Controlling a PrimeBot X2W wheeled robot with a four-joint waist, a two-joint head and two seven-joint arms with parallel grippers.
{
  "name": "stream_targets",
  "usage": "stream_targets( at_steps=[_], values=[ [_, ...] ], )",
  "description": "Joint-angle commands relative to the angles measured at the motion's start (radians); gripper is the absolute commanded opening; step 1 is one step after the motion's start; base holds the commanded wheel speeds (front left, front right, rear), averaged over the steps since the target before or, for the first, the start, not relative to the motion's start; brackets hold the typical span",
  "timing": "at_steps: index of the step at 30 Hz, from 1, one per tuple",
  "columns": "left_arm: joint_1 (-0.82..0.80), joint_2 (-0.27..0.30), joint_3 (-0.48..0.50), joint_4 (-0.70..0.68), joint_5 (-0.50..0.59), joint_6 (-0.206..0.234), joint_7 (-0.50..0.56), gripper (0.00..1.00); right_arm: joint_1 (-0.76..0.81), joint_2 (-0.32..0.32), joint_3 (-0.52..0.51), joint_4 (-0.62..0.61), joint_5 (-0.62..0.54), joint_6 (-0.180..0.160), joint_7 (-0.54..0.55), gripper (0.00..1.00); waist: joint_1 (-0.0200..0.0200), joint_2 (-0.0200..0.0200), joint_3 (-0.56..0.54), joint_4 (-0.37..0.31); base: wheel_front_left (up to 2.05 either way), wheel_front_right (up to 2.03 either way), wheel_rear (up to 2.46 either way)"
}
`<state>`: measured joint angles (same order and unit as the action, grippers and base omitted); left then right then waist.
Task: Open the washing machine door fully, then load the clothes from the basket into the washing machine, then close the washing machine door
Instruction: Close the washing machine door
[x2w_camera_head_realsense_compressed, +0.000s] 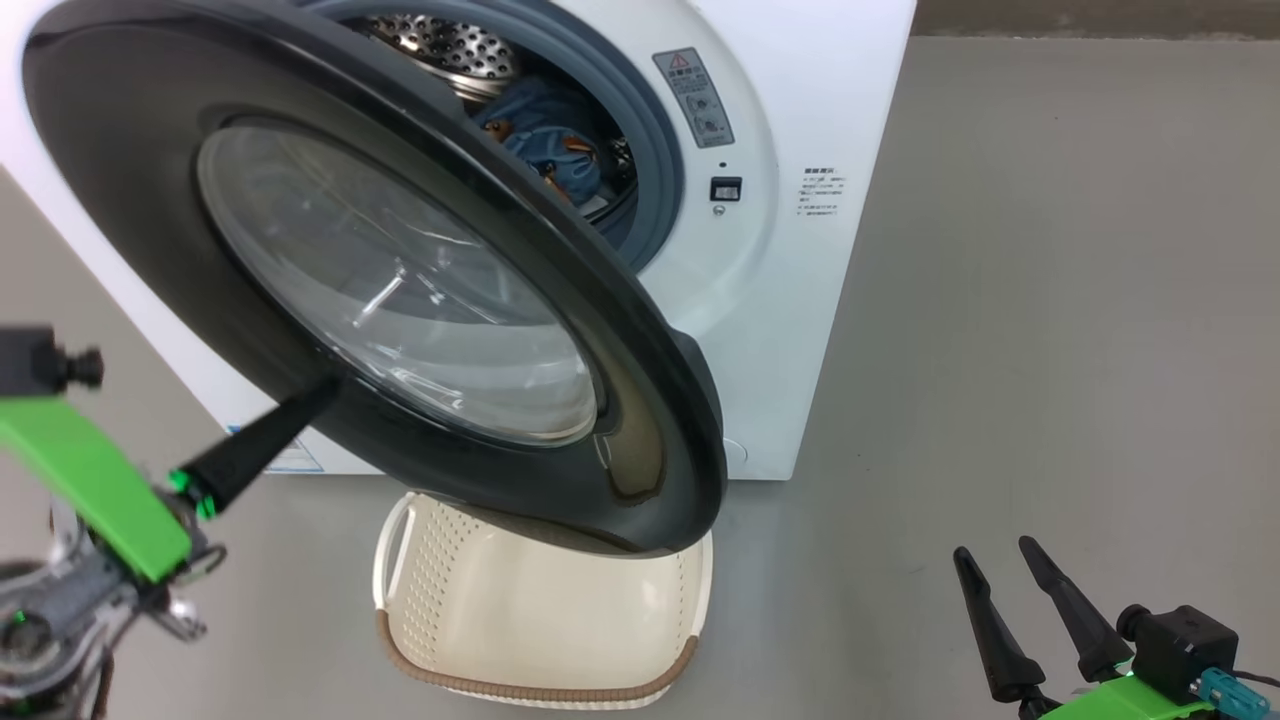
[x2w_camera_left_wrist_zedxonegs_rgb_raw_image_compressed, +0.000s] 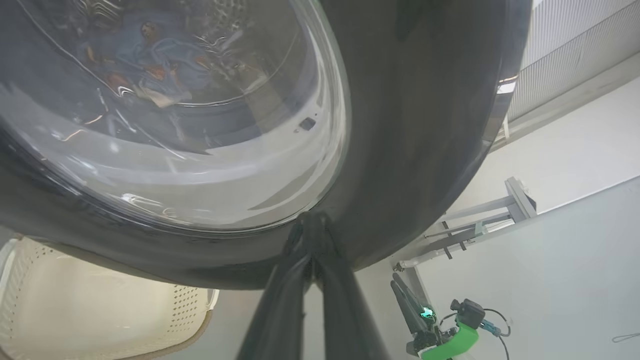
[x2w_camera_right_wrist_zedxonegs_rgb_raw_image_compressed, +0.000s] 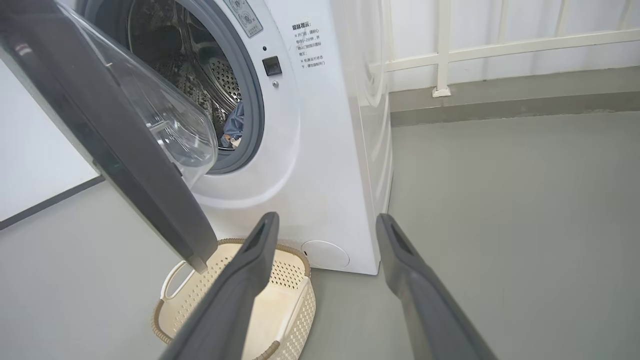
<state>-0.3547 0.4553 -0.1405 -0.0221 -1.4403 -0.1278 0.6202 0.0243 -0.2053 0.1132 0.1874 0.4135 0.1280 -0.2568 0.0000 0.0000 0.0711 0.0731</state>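
The door (x2w_camera_head_realsense_compressed: 400, 290) stood half swung across the front of the washing machine (x2w_camera_head_realsense_compressed: 800, 120) and blocked most of its round mouth. Only a slot on the latch side, between the door's rim and the grey ring (x2w_camera_head_realsense_compressed: 652, 130), gave a way to the drum, where clothes (x2w_camera_head_realsense_compressed: 550, 150) lay. The door's lower edge overhung the basket (x2w_camera_head_realsense_compressed: 430, 590) on the floor (x2w_camera_head_realsense_compressed: 1050, 350) just before the machine, partly barring reach from above. The left gripper (x2w_camera_head_realsense_compressed: 325, 390), fingers together, touched the door's black rim. Right of the machine the floor lay open around the spread right gripper (x2w_camera_head_realsense_compressed: 995, 550).
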Motion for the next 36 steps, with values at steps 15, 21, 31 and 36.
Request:
stream_targets(
  at_steps=[15,21,31,36],
  values=[
    [0.184,0.035,0.009,0.131,0.063,-0.003,-0.324,1.00,0.011,-0.044,-0.021,-0.029,-0.001,0.003,-0.005,1.00,0.0000,0.0000,-0.016,-0.026,0.00,0.00,0.00],
    [0.226,0.029,-0.015,0.176,0.086,-0.003,-0.453,1.00,0.015,-0.047,-0.034,-0.033,-0.002,0.003,-0.005,1.00,0.0000,0.0000,-0.012,-0.040,0.00,0.00,0.00],
    [0.266,0.045,-0.164,0.285,0.222,-0.003,-0.750,1.00,0.023,-0.051,-0.049,-0.035,-0.006,0.003,-0.005,1.00,0.0000,0.0000,-0.017,-0.065,0.00,0.00,0.00],
    [0.256,0.048,-0.246,0.361,0.319,-0.003,-0.865,1.00,0.027,-0.055,-0.050,-0.035,-0.005,0.003,-0.005,1.00,0.0000,0.0000,-0.022,-0.077,0.00,0.00,0.00]
  ],
)
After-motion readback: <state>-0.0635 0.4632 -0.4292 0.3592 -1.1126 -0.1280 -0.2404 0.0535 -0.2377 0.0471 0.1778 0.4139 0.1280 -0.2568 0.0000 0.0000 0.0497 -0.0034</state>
